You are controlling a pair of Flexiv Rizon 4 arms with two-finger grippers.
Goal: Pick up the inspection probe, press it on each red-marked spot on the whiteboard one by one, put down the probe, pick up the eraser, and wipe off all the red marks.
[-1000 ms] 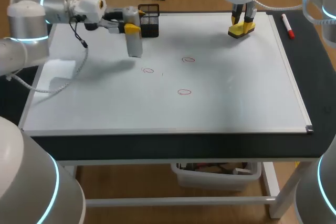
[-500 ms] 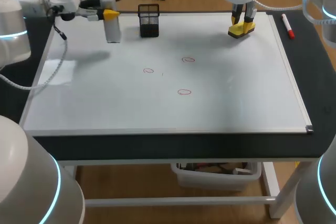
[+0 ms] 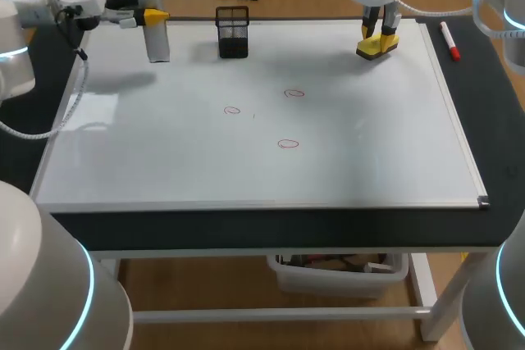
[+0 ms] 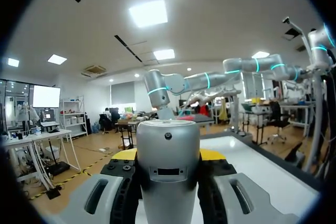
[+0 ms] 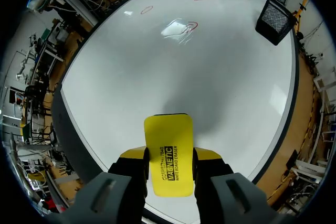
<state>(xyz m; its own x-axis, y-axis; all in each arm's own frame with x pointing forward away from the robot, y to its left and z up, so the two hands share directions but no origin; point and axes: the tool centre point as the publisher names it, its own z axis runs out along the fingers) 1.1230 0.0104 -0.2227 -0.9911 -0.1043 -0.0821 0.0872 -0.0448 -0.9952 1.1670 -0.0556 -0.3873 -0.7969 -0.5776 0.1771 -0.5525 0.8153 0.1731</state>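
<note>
Status: left fingers are gripping the grey inspection probe from both sides, holding it upright near the mesh holder; right fingers are pinching the yellow eraser at the whiteboard edge. Three red marks are sitting unwiped, well ahead of them. Pressing is probably finished; probe put-down and wiping are pending.

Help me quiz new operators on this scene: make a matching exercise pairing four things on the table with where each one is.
Things:
1. inspection probe
2. eraser
3. black mesh holder
4. marker pen

Places:
A. lying on the dark table, beside the whiteboard
B. held in the right gripper
C. standing on the whiteboard near its far edge
D. held in the left gripper

Pairs: 1-D, 2-B, 3-C, 4-A
</note>
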